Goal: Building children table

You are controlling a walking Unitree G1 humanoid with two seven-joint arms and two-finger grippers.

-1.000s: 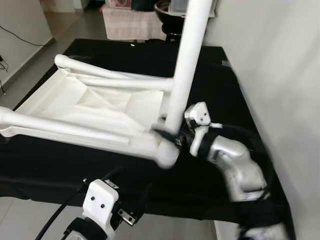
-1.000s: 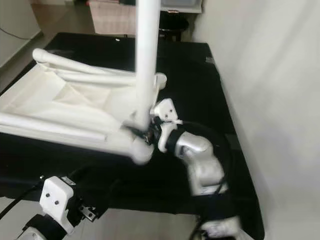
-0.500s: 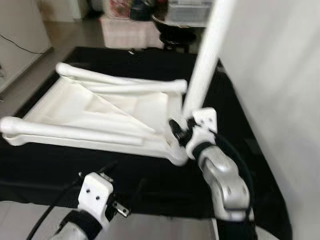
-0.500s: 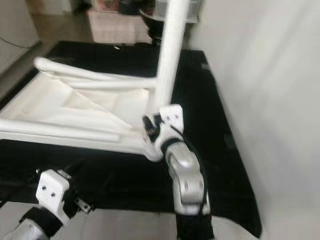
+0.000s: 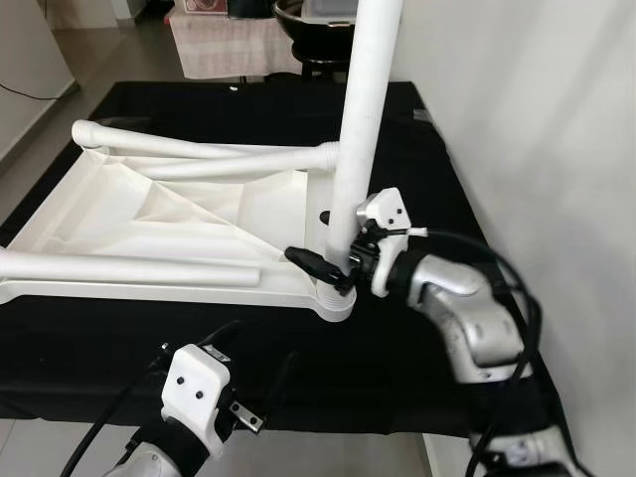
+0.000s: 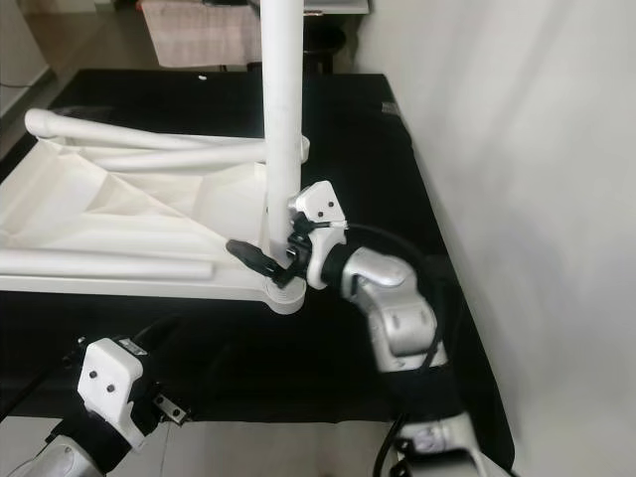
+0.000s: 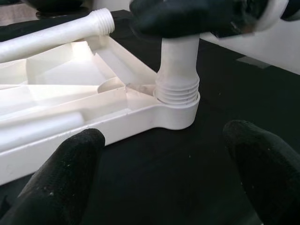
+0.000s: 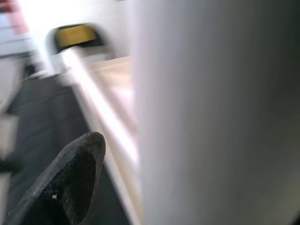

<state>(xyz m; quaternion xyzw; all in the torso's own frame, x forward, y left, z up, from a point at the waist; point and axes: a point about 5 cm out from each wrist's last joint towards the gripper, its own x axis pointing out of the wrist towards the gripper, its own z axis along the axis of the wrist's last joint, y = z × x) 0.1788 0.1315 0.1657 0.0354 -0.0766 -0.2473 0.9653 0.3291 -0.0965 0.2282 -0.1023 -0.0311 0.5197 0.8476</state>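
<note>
Left eye view: the right arm (image 5: 467, 318) reaches in from the lower right, bent at the elbow, its forearm lying nearly level toward the white table top (image 5: 169, 224), which lies upside down on a black cloth (image 5: 437, 169). The right gripper (image 5: 333, 266) sits at the near right corner of the table top, its black fingers (image 6: 250, 255) open around the foot of an upright white leg (image 5: 360, 119). That leg stands in the round corner socket (image 5: 336, 301); in the left wrist view its threaded end (image 7: 177, 89) rests in the socket with several threads showing above the rim. Two more legs (image 5: 199, 149) lie across the table top, and another lies along its near edge.

The left arm (image 5: 194, 397) hangs low in front of the cloth's near edge. The left gripper (image 7: 164, 164) points at the socket corner, fingers spread wide and holding nothing, well short of the table top.

No writing or labels can be read on any part.
</note>
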